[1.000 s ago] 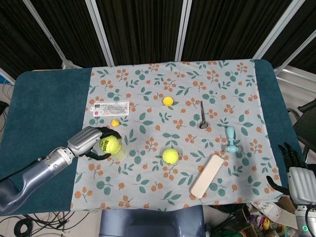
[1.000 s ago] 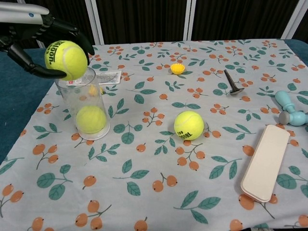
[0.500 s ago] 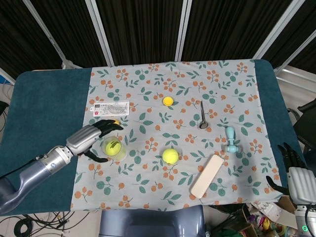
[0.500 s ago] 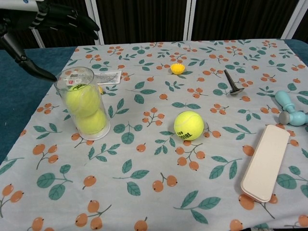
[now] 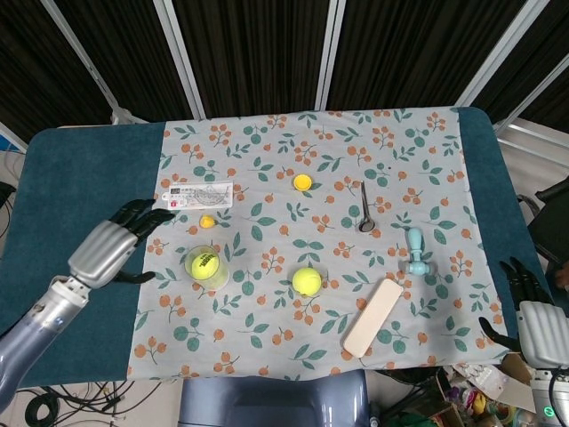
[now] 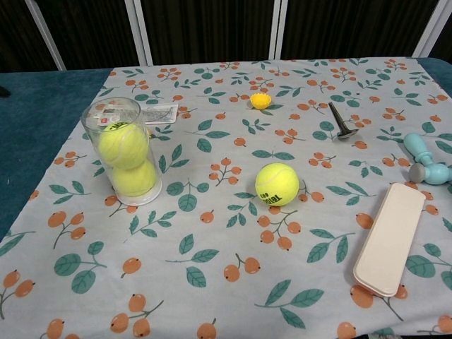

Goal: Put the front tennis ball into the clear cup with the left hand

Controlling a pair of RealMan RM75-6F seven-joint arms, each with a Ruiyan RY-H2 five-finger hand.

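The clear cup (image 6: 121, 150) (image 5: 205, 267) stands upright on the left side of the cloth. Two yellow tennis balls are stacked in it, the upper ball (image 6: 122, 145) resting on the lower ball (image 6: 135, 179). A third tennis ball (image 6: 277, 184) (image 5: 307, 281) lies on the cloth right of the cup. My left hand (image 5: 112, 247) hovers left of the cup over the blue table edge, fingers spread and holding nothing; the chest view does not show it. My right hand (image 5: 533, 313) rests off the table's right front corner with its fingers apart.
A beige flat case (image 6: 390, 239) lies at the front right. A light blue tool (image 6: 421, 159) and a dark metal tool (image 6: 340, 122) are on the right. A small yellow cap (image 6: 260, 100) and a printed card (image 6: 157, 114) sit toward the back.
The left hand let the tennis ball drop into the cup onto the other ball, then opened and drew back to the left, out of the chest view.
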